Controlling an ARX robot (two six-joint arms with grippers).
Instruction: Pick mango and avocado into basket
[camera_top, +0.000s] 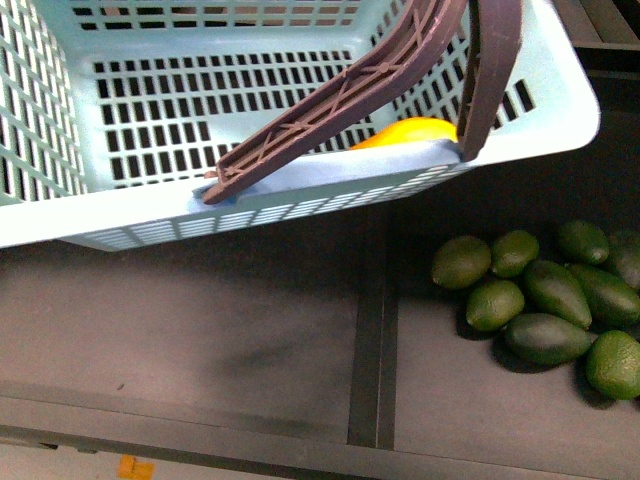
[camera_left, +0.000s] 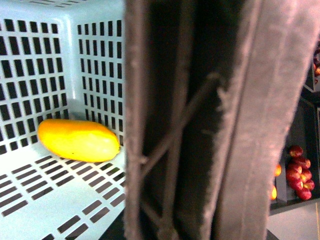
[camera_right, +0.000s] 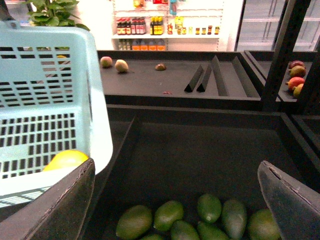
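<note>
A smooth yellow-orange mango (camera_left: 78, 140) lies inside the teal slotted basket (camera_left: 30, 55). Dull dark-green avocados (camera_top: 494, 304) are heaped nearby. The right pincer (camera_right: 176, 165) gapes wide and empty; the left pincer's state I cannot tell.

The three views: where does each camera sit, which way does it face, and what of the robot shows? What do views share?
Front view: on the robot's body, looking down at the basket and the avocados; no arm shows.
Left wrist view: close against the brown handle, looking into the basket at the mango; no end effector shows.
Right wrist view: above the avocados, facing the store shelves; the right end effector shows, open.
Shared: all three see the mango in the basket.
</note>
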